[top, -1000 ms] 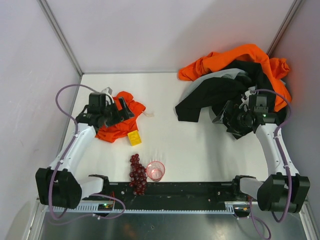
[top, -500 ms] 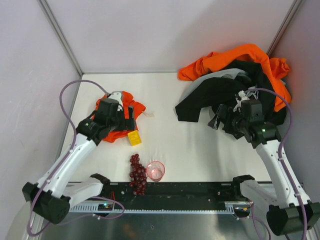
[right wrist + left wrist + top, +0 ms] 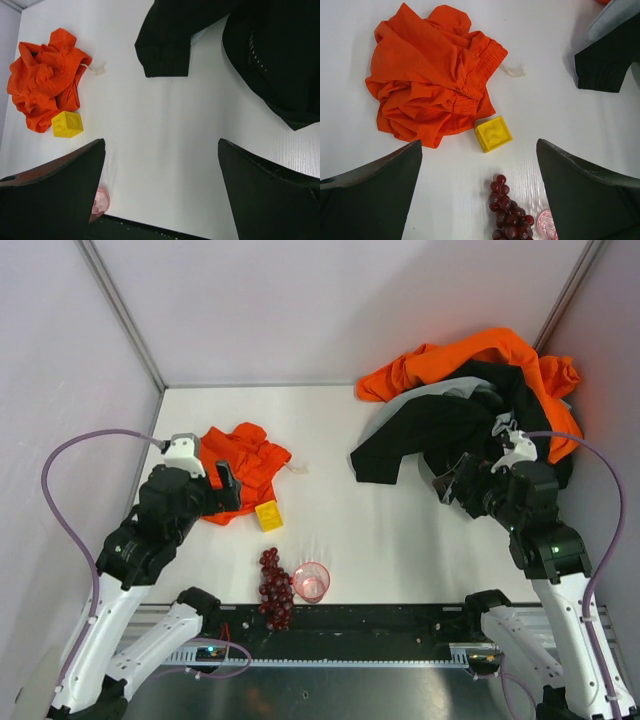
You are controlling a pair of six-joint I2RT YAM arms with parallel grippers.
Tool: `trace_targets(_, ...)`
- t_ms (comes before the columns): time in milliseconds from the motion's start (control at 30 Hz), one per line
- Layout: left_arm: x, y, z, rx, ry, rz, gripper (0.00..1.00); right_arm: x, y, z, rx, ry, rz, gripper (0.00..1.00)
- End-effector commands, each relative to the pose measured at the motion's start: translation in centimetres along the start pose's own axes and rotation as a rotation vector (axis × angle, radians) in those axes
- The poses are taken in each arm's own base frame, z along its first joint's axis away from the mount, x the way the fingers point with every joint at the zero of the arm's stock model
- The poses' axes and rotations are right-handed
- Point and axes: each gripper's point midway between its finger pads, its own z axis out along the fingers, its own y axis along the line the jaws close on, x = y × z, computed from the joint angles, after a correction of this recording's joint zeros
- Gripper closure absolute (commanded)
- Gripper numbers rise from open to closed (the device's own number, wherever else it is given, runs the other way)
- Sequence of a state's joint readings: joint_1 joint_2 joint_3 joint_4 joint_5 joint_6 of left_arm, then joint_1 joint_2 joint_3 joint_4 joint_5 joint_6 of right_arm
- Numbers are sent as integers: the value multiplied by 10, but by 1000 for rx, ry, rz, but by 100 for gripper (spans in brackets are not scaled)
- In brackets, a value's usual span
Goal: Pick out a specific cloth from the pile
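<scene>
The small orange-red cloth [image 3: 245,465] lies crumpled on the white table at the left, its thin white cord [image 3: 297,469] trailing right; it also shows in the left wrist view [image 3: 432,80] and the right wrist view [image 3: 45,80]. The pile [image 3: 470,405] sits at the back right: a large bright orange garment [image 3: 480,355], a black one [image 3: 430,430] and a light grey one [image 3: 435,392]. My left gripper [image 3: 222,490] is open and empty, raised just near-left of the cloth. My right gripper [image 3: 455,483] is open and empty, raised at the pile's near edge.
A yellow block [image 3: 268,515] lies right beside the cloth's near edge. A bunch of dark red grapes [image 3: 274,586] and a pink cup [image 3: 312,581] sit near the table's front edge. Walls close in the table on the left, back and right.
Both arms have risen. The left gripper has come off the orange-red cloth, which stays on the table. The right gripper has left the black garment.
</scene>
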State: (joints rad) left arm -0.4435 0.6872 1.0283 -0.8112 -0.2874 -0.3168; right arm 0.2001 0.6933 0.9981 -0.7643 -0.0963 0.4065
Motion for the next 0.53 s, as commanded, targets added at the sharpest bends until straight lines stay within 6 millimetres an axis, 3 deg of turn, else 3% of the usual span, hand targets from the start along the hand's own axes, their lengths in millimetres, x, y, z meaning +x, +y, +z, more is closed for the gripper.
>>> trace_targets(0, -10, 6, -4, -29, -42, 20, 0, -22, 1, -7, 7, -111, -23, 1)
trace_targets(333, -29, 12, -4, -73, -128, -17, 0, -33, 4, -11, -5, -164, -36, 1)
trace_targets(500, -42, -1, -5, 2, -188, 5, 0, -35, 4, -9, -17, -194, -37, 1)
